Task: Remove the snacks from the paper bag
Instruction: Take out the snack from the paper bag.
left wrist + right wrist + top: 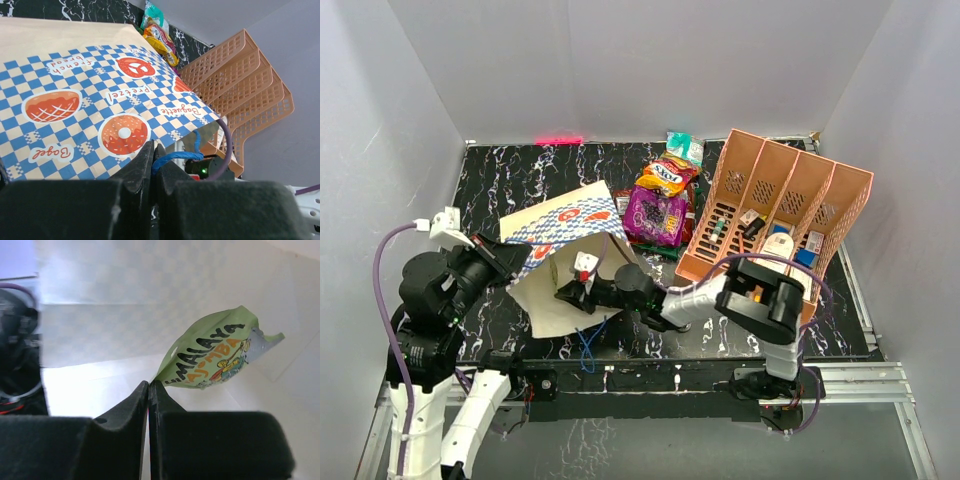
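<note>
Two arms shared the job. On the left, the left gripper [154, 150] was clamped on the paper bag [75, 75] at its rim, by the blue string [175, 156], propping the mouth up. Further right, inside the bag, the right gripper [149, 385] pinched the near corner of a green packet [215, 352]. Its length ran up and away from the fingertips, so a straight pull back looked right. Other snacks [660, 195] lay beyond the bag.
</note>
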Tool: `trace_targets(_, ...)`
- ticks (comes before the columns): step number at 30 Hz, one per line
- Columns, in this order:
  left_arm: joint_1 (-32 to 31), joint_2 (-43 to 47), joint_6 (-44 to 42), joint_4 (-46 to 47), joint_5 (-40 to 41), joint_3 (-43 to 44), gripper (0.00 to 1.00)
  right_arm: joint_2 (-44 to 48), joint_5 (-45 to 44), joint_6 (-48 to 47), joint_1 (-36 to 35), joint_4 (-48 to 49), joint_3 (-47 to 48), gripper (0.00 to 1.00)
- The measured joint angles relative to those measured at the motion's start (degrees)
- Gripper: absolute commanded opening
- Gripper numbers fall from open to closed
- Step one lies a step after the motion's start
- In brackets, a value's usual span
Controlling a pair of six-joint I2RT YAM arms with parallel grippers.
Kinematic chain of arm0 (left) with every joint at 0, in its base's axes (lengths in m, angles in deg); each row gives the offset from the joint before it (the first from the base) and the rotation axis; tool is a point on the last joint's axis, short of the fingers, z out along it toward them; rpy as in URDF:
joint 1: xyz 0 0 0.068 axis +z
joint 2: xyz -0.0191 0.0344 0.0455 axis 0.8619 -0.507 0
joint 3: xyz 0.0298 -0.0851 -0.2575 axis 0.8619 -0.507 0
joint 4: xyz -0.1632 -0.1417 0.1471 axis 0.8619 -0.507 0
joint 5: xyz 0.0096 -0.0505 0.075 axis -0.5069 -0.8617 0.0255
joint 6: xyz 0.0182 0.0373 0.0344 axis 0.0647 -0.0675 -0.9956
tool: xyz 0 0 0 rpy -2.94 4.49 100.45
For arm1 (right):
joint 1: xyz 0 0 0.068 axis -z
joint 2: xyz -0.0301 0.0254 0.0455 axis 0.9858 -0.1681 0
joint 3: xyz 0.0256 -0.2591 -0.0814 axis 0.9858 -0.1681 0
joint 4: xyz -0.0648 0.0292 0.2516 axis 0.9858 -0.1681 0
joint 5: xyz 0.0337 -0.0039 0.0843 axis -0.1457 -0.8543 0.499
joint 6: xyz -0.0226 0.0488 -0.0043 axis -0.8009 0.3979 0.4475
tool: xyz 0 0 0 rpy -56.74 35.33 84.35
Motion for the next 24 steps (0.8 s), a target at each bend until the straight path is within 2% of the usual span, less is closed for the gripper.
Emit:
trace_targets(8, 0.0, -2.84, 0.7, -0.83, 3.98, 4.22, 0.0, 15.32, 12.11, 4.85, -0.11, -0.04, -7.96, 0.07)
trace_targets(13, 0.0, -6.14, 0.42, -2.56, 7.3, 7.17, 0.0, 25.0, 16.11, 7.93, -0.11, -2.05, -11.19, 0.07)
trace_targets(19, 0.0, -11.8, 1.53, -5.31, 10.08, 12.52, 0.0, 38.47, 14.12, 7.58, -0.11, -13.9, -9.68, 0.07)
trace_targets(24, 0.0, -16.98, 4.7, -6.49, 9.97, 17.29, 0.0, 47.52, 6.21, 3.3, -0.07, -26.45, -3.41, 0.07)
